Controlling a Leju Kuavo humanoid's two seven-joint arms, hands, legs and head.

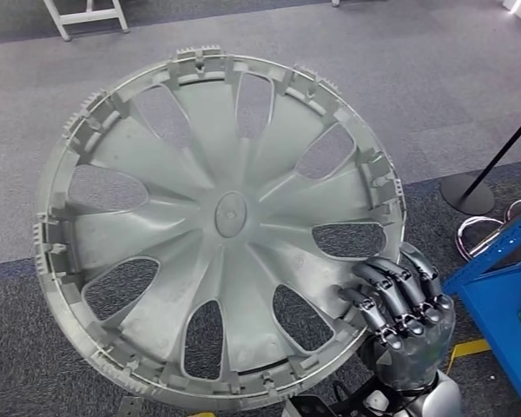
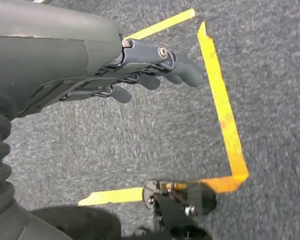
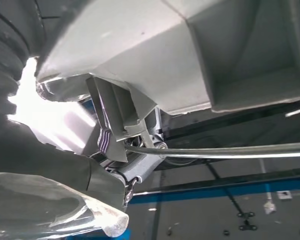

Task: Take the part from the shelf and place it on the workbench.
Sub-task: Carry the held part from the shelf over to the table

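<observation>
Wheel cover (image 1: 225, 217) sits clear of the shelf, held up over grey carpet (image 1: 389, 61), its broad face tilted toward the head camera. Right hand (image 1: 402, 304) grips its lower rim, fingers (image 1: 382, 282) curled over the edge. Left hand (image 2: 156, 65) hangs beside the yellow floor tape (image 2: 222, 110), fingers loosely extended around nothing, so the right arm carries the placement.

Silver wheel cover (image 1: 225, 217), grey carpet (image 1: 441, 78), yellow tape (image 2: 224, 115).
</observation>
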